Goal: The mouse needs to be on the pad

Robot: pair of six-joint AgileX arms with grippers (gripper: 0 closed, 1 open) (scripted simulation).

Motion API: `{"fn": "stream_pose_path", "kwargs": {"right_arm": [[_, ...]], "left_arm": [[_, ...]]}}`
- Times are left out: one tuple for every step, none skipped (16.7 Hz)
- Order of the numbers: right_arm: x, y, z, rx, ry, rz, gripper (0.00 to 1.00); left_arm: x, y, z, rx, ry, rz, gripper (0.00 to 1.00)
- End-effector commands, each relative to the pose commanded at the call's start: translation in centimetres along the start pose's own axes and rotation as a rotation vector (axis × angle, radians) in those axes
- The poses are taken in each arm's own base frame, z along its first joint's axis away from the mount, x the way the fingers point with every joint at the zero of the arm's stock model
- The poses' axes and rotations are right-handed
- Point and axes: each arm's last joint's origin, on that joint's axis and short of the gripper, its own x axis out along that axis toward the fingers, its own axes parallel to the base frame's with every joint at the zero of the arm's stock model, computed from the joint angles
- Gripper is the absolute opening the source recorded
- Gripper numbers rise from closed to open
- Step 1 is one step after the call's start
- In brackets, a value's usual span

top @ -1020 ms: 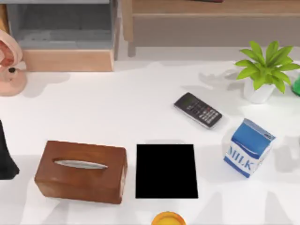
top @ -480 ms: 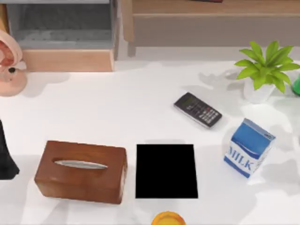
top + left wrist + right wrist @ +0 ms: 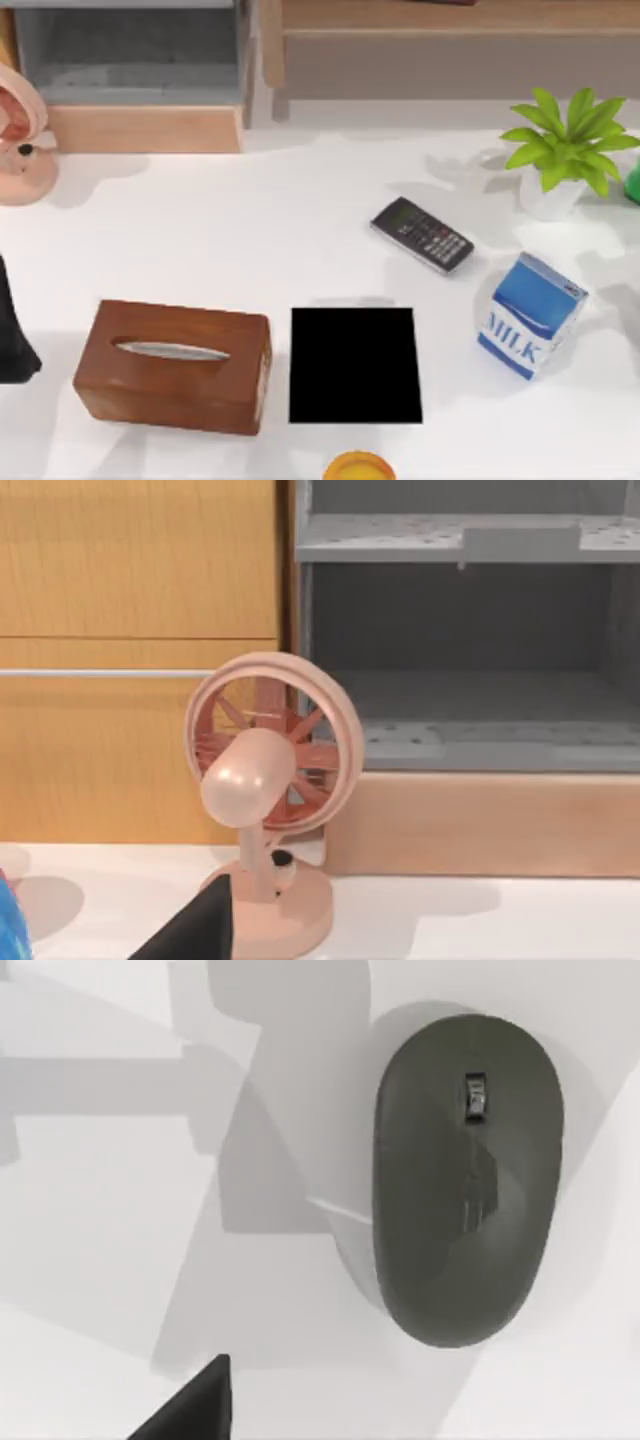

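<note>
The mouse lies alone on the white counter directly under the right wrist camera, nothing touching it. The pad sits bare near the counter's front edge, between the wooden tissue box and the milk carton, so the job looks unstarted: grasp, carry and placement all remain. Whether either tool is open or closed cannot be told. Farther back stand a keypad device, a potted plant, a pink fan and a shelf unit.
</note>
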Motion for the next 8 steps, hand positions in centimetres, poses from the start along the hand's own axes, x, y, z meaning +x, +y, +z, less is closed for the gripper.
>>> {"fn": "stream_pose_path", "kwargs": {"right_arm": [[0.07, -0.11, 0.21, -0.004, 0.012, 0.005, 1.00], [0.08, -0.15, 0.29, -0.006, 0.017, 0.007, 1.00], [0.08, -0.15, 0.29, -0.006, 0.017, 0.007, 1.00], [0.08, -0.15, 0.29, -0.006, 0.017, 0.007, 1.00], [0.08, -0.15, 0.29, -0.006, 0.017, 0.007, 1.00], [0.06, 0.03, 0.30, -0.010, 0.014, 0.006, 1.00], [0.13, 0.03, 0.29, -0.010, 0.014, 0.006, 1.00], [0.50, 0.02, 0.21, -0.009, 0.016, 0.006, 1.00]], "left_arm": [[0.00, 0.00, 0.00, 0.000, 0.000, 0.000, 1.00], [0.00, 0.00, 0.00, 0.000, 0.000, 0.000, 1.00], [0.00, 0.00, 0.00, 0.000, 0.000, 0.000, 1.00], [0.00, 0.00, 0.00, 0.000, 0.000, 0.000, 1.00], [0.00, 0.00, 0.00, 0.000, 0.000, 0.000, 1.00], [0.00, 0.00, 0.00, 0.000, 0.000, 0.000, 1.00], [0.00, 0.00, 0.00, 0.000, 0.000, 0.000, 1.00], [0.00, 0.00, 0.00, 0.000, 0.000, 0.000, 1.00]]}}
